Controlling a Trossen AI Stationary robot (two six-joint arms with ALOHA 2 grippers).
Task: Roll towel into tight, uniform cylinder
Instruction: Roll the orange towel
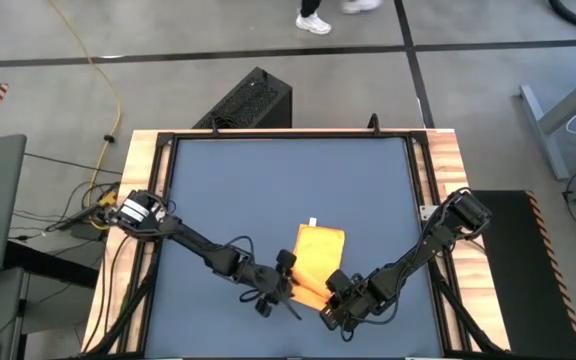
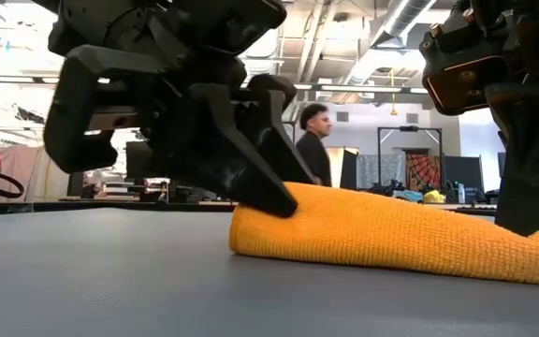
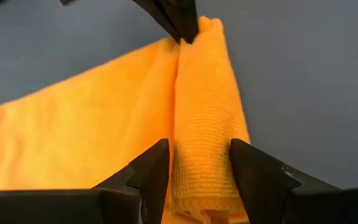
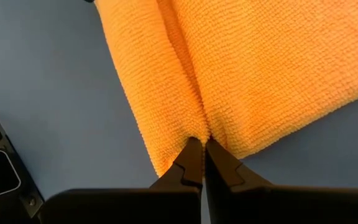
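The towel (image 1: pixel 320 258) lies near the mat's (image 1: pixel 268 180) front edge; only wrist views reveal the left gripper (image 3: pixel 199 171) spread astride its roll and the right gripper (image 4: pixel 201 163) pinching the fold

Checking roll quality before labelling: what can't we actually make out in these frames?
- High view: rolled edge of the towel sits under the left gripper and right gripper.
- Low view: towel's right end is cut off by the frame edge and hidden by the right arm.
- Wrist views: white tag is out of frame; how tight the roll is can't be judged.
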